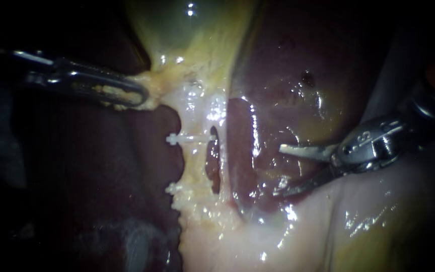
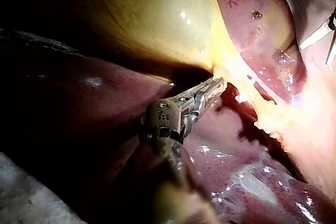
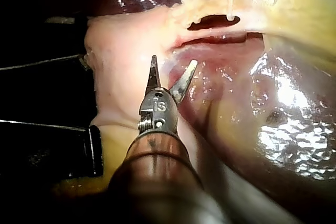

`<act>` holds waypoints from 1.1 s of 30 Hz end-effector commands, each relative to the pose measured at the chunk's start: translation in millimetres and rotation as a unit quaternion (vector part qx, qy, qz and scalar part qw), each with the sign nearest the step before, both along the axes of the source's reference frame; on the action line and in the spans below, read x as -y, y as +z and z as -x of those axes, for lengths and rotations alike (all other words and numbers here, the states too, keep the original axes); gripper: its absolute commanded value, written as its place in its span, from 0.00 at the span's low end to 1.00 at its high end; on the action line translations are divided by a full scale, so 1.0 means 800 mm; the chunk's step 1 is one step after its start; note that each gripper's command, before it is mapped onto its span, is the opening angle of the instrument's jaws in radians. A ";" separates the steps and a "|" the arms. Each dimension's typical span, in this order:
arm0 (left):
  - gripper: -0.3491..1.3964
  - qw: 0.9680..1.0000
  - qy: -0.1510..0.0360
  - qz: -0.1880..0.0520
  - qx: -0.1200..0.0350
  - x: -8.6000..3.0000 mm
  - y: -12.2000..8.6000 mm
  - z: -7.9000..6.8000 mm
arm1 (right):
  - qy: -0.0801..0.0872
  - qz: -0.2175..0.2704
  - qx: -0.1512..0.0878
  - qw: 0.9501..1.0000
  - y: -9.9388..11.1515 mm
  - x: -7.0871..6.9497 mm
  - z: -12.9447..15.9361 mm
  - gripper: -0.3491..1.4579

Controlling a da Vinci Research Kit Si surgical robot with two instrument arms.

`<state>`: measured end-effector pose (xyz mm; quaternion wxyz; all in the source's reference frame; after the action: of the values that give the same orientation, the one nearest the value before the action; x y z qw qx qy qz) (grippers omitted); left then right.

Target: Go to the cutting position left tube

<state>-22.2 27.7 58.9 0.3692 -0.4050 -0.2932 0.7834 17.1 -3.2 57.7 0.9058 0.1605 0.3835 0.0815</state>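
The left tube (image 1: 193, 160) is a pale yellow strand running down from the gallbladder (image 1: 192, 30). It carries white clips, an upper clip (image 1: 190, 137) and a close group of lower clips (image 1: 176, 189). A dark slit (image 1: 212, 162) opens just to its right. My left instrument (image 1: 129, 95) is shut on yellowish tissue at the gallbladder's neck and holds it to the left; its jaws (image 2: 212, 87) show the same grip. My right instrument (image 1: 278, 170) has two blades standing open, well right of the tube and over the liver. In the right wrist view the open blades (image 3: 173, 62) point toward the slit (image 3: 212, 22), apart from it.
Dark red liver (image 1: 298, 75) lies right of the tube and under the blades. Pale glistening tissue (image 1: 328, 221) fills the lower right. Darker liver (image 1: 101, 166) lies left of the tube. Black bars (image 3: 47, 129) stand beside my right instrument's shaft.
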 end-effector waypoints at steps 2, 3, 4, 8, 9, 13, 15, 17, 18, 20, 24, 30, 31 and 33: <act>0.00 1.000 -0.003 0.000 -0.001 -0.0002 -0.0009 -0.0005 | 0.000 0.000 0.000 1.000 0.0000 0.0000 0.0000 0.99; 0.00 1.000 -0.004 0.000 -0.001 -0.0003 -0.0014 -0.0008 | 0.000 0.000 0.000 1.000 0.0000 0.0000 0.0001 0.99; 0.00 1.000 -0.005 0.000 -0.001 -0.0003 -0.0018 -0.0010 | 0.000 0.000 0.000 1.000 0.0000 0.0000 0.0001 0.99; 0.00 1.000 -0.007 0.000 0.001 -0.0005 -0.0022 -0.0014 | 0.000 0.000 0.000 1.000 0.0000 0.0000 0.0001 0.99; 0.00 1.000 -0.007 0.000 0.001 -0.0005 -0.0022 -0.0015 | 0.000 0.000 0.000 1.000 0.0000 0.0000 0.0001 0.99; 0.00 1.000 -0.006 0.000 0.001 -0.0005 -0.0023 -0.0016 | 0.000 0.000 0.000 1.000 0.0000 0.0000 0.0001 0.99; 0.00 1.000 -0.006 0.000 0.001 -0.0005 -0.0023 -0.0016 | 0.000 0.000 0.000 1.000 0.0000 0.0000 0.0000 0.99; 0.00 1.000 -0.007 0.000 0.000 -0.0004 -0.0024 -0.0016 | -0.001 -0.002 -0.001 1.000 0.0000 0.0000 -0.0001 0.99; 0.00 1.000 -0.007 -0.001 0.000 -0.0004 -0.0024 -0.0015 | -0.002 -0.003 -0.002 1.000 0.0000 0.0000 -0.0002 0.99; 0.00 1.000 -0.007 -0.001 0.000 -0.0003 -0.0025 -0.0015 | -0.007 -0.010 -0.006 1.000 -0.0001 0.0000 -0.0008 0.99; 0.00 1.000 -0.007 -0.001 0.000 -0.0003 -0.0026 -0.0015 | -0.024 -0.031 -0.021 0.999 -0.0003 0.0001 -0.0025 0.99; 0.00 1.000 -0.007 -0.001 0.000 -0.0002 -0.0027 -0.0015 | -0.013 -0.070 -0.022 0.997 -0.0004 0.0002 -0.0059 0.98; 0.00 1.000 -0.008 -0.001 0.000 -0.0001 -0.0028 -0.0015 | -0.010 -0.079 -0.021 0.997 -0.0003 0.0001 -0.0065 0.98; 0.00 1.000 -0.008 -0.001 0.000 0.0000 -0.0030 -0.0014 | -0.005 -0.090 -0.020 0.996 -0.0002 0.0001 -0.0076 0.98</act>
<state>-21.1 27.7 56.4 0.3757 -0.4070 -0.2907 0.7802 23.8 -3.4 57.6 0.8783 0.2504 0.3909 0.1144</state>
